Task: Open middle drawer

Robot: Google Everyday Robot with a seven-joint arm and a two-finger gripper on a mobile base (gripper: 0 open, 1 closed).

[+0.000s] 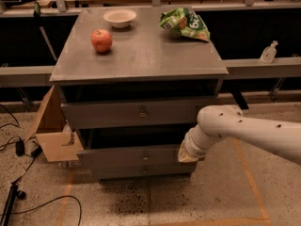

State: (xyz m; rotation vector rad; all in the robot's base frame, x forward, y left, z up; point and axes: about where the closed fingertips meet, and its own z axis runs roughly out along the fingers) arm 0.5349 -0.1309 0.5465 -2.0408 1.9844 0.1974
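Note:
The middle drawer [127,155] is a long grey front with a small central knob [145,157], below the taller top drawer [136,113] and above the short bottom drawer [141,171]. A dark gap shows above it. My gripper [185,154] is at the end of the white arm [244,131], which reaches in from the right. It sits at the right end of the middle drawer front, mostly hidden behind the wrist.
On the cabinet top [141,60] are a red apple [101,40], a white bowl [120,17] and a green chip bag [184,24]. An open cardboard box [54,135] stands at the cabinet's left. Cables [19,192] lie on the floor. A bottle [268,52] is at the right.

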